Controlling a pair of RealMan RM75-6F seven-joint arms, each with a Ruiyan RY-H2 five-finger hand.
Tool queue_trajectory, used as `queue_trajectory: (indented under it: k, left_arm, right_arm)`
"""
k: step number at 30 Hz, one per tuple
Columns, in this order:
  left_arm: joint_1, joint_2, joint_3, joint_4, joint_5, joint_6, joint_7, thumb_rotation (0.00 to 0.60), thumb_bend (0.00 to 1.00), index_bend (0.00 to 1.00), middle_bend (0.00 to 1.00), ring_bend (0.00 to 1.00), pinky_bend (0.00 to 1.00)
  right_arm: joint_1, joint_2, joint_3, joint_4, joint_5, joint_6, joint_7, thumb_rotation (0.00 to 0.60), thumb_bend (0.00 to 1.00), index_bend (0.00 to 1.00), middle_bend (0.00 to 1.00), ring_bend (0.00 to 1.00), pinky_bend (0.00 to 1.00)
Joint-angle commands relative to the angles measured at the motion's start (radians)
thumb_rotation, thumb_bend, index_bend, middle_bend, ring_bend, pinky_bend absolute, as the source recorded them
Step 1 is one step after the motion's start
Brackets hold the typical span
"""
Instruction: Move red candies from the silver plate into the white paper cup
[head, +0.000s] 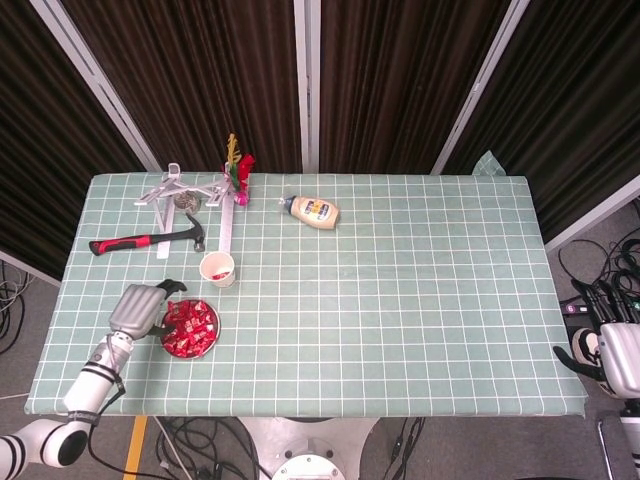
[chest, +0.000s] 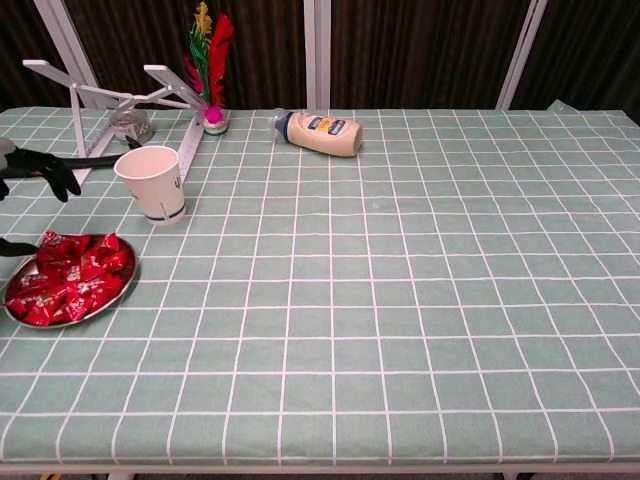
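your table carries, along its left side, a silver plate, white paper cup, hammer, stand, ruler, shuttlecock; a bottle near the far edge.

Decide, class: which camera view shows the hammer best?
The head view: the hammer lies there whole, red handle and dark head. The chest view catches only a dark bit near the left edge, mostly hidden behind the paper cup and left hand.

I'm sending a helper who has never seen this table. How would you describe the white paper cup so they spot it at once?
Start at the table's left end, where the red-handled hammer lies. Just nearer the front stands the white paper cup, upright and open-topped, beside the silver plate of red candies. It alone there is white and standing upright.
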Motion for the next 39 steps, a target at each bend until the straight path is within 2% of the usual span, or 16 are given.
queue_trajectory:
  k: [1,8,23,39]
  left_arm:
    - [-0.007,-0.034,0.010,0.038,-0.023,-0.035,0.039,0.600,0.21,0.36,0.43,0.92,1.00]
    - [-0.017,-0.064,-0.006,0.073,-0.066,-0.066,0.079,0.600,0.21,0.38,0.44,0.92,1.00]
    - [-0.013,-0.048,0.003,0.012,-0.082,-0.065,0.145,0.600,0.22,0.46,0.54,0.92,1.00]
    - [-0.020,-0.065,0.008,0.018,-0.114,-0.082,0.200,0.600,0.23,0.45,0.52,0.92,1.00]
  right_arm:
    - [-0.001,0.001,-0.001,-0.002,0.000,0.001,-0.001,0.600,0.11,0.08,0.14,0.00,0.11]
    - [-0.003,0.001,-0.002,-0.006,0.001,0.003,-0.005,0.600,0.11,0.08,0.14,0.00,0.11]
    - [-0.005,0.002,-0.003,-0.007,0.003,0.002,-0.006,0.600,0.11,0.08,0.14,0.00,0.12]
    - [-0.005,0.004,-0.003,-0.009,0.002,0.004,-0.007,0.600,0.11,0.08,0.14,0.00,0.14]
